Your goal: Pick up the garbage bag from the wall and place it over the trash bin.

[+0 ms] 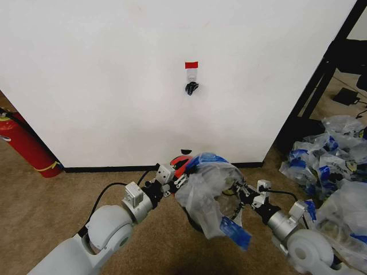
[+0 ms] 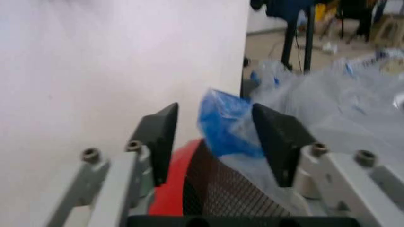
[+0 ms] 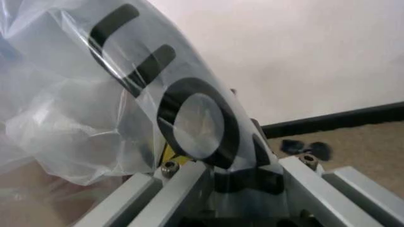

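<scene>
Beige carpet (image 1: 69, 195) below white wall (image 1: 103, 74)

The head camera is looking down at the wall (image 1: 114, 86), while both wrist cameras are sitting close against the garbage bag (image 1: 209, 192), sharing it.

Garbage bag (image 1: 206, 192) draped over trash bin (image 1: 182, 162), left claw (image 1: 178, 179) and right claw (image 1: 236, 191) flanking

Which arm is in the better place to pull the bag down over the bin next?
Probably the right. The right gripper is shut on the garbage bag, while the left gripper stands open beside the trash bin rim, holding nothing.
</scene>
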{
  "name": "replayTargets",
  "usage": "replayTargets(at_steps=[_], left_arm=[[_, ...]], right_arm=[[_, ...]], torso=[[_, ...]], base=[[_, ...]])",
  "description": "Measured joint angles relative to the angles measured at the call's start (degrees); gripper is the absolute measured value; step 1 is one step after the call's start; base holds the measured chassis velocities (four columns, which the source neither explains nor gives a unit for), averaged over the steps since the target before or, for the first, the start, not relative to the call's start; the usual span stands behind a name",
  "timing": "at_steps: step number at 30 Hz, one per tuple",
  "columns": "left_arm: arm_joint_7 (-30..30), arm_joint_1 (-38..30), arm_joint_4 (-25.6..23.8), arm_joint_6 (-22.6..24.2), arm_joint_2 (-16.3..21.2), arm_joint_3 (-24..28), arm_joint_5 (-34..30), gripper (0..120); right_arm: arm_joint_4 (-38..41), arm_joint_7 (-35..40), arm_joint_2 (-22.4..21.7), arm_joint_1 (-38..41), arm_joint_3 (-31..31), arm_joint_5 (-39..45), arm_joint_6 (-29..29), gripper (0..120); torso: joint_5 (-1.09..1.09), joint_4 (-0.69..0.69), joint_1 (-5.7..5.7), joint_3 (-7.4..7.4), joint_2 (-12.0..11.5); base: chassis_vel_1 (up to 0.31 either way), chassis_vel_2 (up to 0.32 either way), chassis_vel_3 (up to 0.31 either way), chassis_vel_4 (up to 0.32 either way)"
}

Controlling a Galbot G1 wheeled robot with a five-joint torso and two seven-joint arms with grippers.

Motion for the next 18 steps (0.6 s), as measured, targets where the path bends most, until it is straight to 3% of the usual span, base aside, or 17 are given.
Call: replayTargets(at_steps=[6, 11, 12, 15, 18], left_arm=[[-2.3, 0.1, 1.1, -0.6, -1.3, -0.7, -0.8, 70], [-11.5, 0.2, 2.3, 1.1, -2.6, -1.4, 0.1, 90], [-15.6, 0.6, 1.3, 2.2, -3.3, -1.9, 0.2, 95], [-18.5, 1.3, -0.4, 3.3, -3.8, -2.2, 0.2, 98], [-23.1, 7.1, -8.6, 6.6, -6.9, -3.4, 1.1, 100]], right_arm=[[0.2, 4.5, 2.8, -1.1, -0.6, -0.5, 1.6, 0], [0.3, 7.0, 5.4, -2.3, -1.2, -2.6, 3.2, 0], [0.4, 9.3, 6.6, -2.4, -1.7, -3.3, 4.1, 0], [0.7, 12.3, 8.0, -2.6, -2.2, -3.6, 5.2, 0], [0.8, 20.0, 12.4, -2.2, -4.2, -5.0, 8.7, 0]], torso=[[0.0, 0.0, 0.0, 0.0, 0.0], [-0.02, -0.01, 0.0, 0.0, 0.0], [-0.03, -0.01, 0.0, 0.0, 0.0], [-0.03, 0.0, 0.0, 0.0, 0.0], [-0.02, -0.02, 0.0, -0.01, 0.0]], base=[[0.0, 0.0, 0.0, 0.0], [0.0, 0.0, 0.0, 0.0], [0.0, 0.0, 0.0, 0.0], [0.0, 0.0, 0.0, 0.0], [0.0, 0.0, 0.0, 0.0]])
